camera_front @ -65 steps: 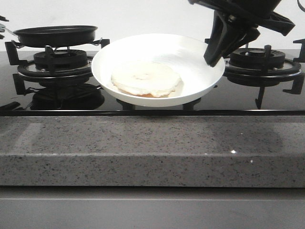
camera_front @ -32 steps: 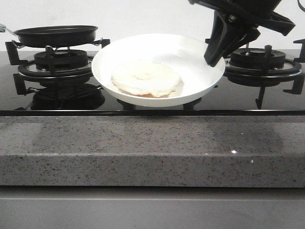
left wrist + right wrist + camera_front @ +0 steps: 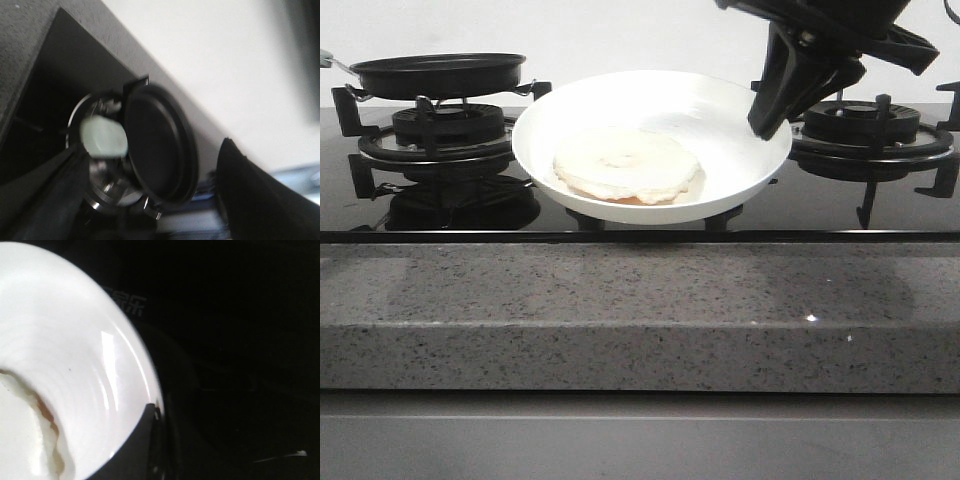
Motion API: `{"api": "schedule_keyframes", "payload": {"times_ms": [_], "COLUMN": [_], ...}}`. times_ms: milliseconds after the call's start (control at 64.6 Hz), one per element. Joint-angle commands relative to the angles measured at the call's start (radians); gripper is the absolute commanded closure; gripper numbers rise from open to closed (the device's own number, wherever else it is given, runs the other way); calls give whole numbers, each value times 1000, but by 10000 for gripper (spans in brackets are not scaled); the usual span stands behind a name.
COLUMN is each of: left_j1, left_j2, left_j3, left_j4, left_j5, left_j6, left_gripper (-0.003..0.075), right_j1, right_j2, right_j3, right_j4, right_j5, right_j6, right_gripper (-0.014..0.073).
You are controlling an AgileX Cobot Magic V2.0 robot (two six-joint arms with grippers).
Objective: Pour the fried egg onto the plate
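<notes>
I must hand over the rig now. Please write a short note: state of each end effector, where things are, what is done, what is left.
Right end effector: gripping the plate at its right rim, plate tilted toward the camera.
Left end effector: open; the frying pan sits on the left burner.
Fried egg: on the plate, lower side.
Done: egg is out of the pan.
Left: probably set the plate down level and release.

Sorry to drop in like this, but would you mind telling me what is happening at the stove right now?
The fried egg already lies in the white plate, which is tilted toward the camera above the stove. The right gripper is at the plate's rim on the robot's right side and appears to hold it. The black frying pan sits on the left burner, empty as far as can be seen, with the left gripper open close by it.
</notes>
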Motion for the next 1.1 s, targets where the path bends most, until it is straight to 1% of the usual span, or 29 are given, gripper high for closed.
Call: {"api": "schedule_keyframes", "payload": {"times_ms": [0, 139, 155, 170, 263, 387, 434, 496, 589, 836, 960, 1084], "left_j1": [-79, -245, -263, -272, -400, -545, -594, -632, -676, -680, -680, -680], "left_j2": [-138, -283, -297, -311, -397, -517, -558, -615, -703, -909, -980, -1010], "left_j3": [-31, -31, -31, -31, -27, 9, 33, 73, 147, 314, 353, 373], "left_j4": [125, 460, 514, 532, 800, 1098, 1179, 1264, 1320, 1269, 1269, 1269], "left_j5": [-49, -126, -131, -135, -143, -143, -143, -143, -141, -143, -143, -141], "left_j6": [-18, -151, -175, -184, -330, -520, -579, -636, -686, -693, -693, -693], "left_gripper": [195, 195, 195, 195, 196, 206, 214, 219, 219, 219, 219, 219], "right_j1": [-2, -2, -2, -2, -2, -2, -2, -2, -2, -2, -2, -2], "right_j2": [-41, -41, -41, -41, -41, -41, -41, -41, -41, -41, -41, -41], "right_j3": [-25, -25, -25, -25, -25, -25, -25, -25, -25, -25, -25, -25], "right_j4": [19, 19, 19, 19, 19, 19, 19, 19, 19, 19, 19, 19], "right_j5": [-43, -43, -43, -43, -43, -43, -43, -43, -43, -43, -43, -43], "right_j6": [-4, -4, -4, -4, -4, -4, -4, -4, -4, -4, -4, -4], "right_gripper": [662, 662, 662, 662, 662, 662, 662, 662, 662, 662, 662, 662]}}
